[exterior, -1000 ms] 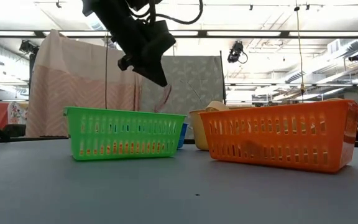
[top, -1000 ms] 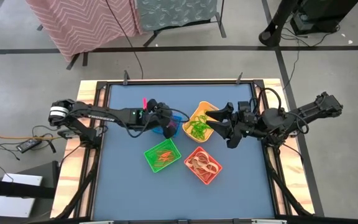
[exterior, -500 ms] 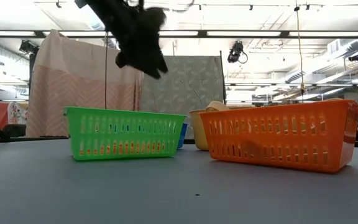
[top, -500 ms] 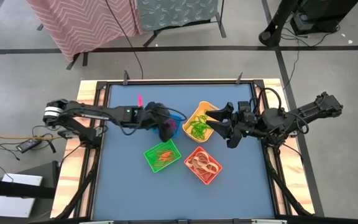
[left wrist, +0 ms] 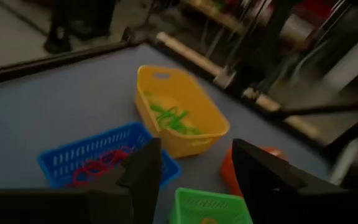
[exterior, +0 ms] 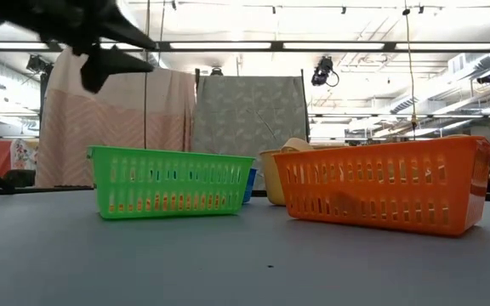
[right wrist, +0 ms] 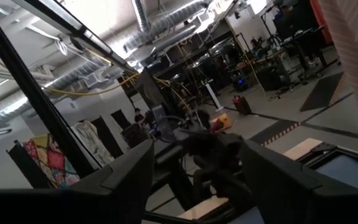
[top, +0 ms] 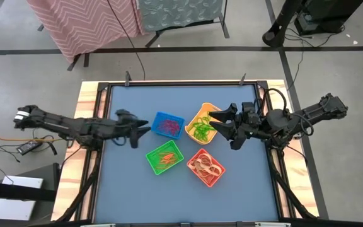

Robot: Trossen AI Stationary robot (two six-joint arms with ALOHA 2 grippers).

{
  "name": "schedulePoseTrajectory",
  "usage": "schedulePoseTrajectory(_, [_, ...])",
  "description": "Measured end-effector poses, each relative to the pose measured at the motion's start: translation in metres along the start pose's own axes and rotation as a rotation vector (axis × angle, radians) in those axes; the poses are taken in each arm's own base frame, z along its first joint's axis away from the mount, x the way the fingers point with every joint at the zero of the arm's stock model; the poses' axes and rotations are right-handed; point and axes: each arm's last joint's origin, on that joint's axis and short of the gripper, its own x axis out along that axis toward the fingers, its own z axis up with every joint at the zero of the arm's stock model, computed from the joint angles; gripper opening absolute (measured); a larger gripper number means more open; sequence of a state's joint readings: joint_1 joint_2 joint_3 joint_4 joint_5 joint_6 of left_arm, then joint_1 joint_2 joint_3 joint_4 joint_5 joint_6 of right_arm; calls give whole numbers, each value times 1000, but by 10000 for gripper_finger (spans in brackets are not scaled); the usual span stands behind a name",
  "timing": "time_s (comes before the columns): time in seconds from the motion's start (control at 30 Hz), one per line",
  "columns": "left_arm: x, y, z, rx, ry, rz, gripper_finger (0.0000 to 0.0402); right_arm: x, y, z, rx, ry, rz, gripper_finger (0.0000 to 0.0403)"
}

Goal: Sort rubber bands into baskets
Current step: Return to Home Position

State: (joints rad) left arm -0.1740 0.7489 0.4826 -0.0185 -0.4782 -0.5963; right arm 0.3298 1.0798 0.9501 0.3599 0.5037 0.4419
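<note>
We see the left gripper (top: 141, 127) open and holding nothing. It hangs above the surface (top: 125, 189), just beside the blue basket (left wrist: 86, 157), with its arm stretched long from the left side. The right gripper (top: 218, 125) is wide open and empty by the yellow basket (top: 203, 107), its arm bent. Rubber bands (top: 167, 127) lie inside the baskets.

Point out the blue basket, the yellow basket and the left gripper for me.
blue basket (left wrist: 89, 155), left wrist view, on its slotted side wall.
yellow basket (left wrist: 166, 90), left wrist view, on the bare inside at its far end.
left gripper (left wrist: 196, 149), left wrist view, midway between its open fingertips.
</note>
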Motion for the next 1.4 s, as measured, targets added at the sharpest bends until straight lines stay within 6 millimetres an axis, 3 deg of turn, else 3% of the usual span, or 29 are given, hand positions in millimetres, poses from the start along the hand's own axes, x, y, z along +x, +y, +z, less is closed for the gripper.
schedulePoseTrajectory(0.17, [-21, 24, -18, -41, -117, -109, 193, 2, -4, 3, 8, -18, -14, 252])
schedulePoseTrajectory(0.33, [-36, 40, -28, -48, -215, -164, 159, 3, -5, 4, 9, -24, -19, 246])
schedulePoseTrajectory(0.47, [-44, 51, -37, -64, -258, -190, 107, 3, -5, 3, 2, -18, -21, 228])
schedulePoseTrajectory(0.63, [-47, 63, -52, -65, -282, -221, 13, 2, -5, -2, -15, 27, -33, 187])
schedulePoseTrajectory(0.87, [-47, 67, -62, -50, -279, -288, 4, -5, -7, -19, -1, 211, -50, 111])
schedulePoseTrajectory(1.1, [-46, 68, -62, -41, -292, -266, 5, -28, -12, -29, -9, 442, -72, 15])
schedulePoseTrajectory(1.23, [-47, 67, -61, -47, -302, -272, 7, -42, -21, -27, -37, 497, -73, 16])
schedulePoseTrajectory(1.4, [-47, 67, -60, -50, -307, -275, 7, -63, -59, -41, -9, 500, -33, 7])
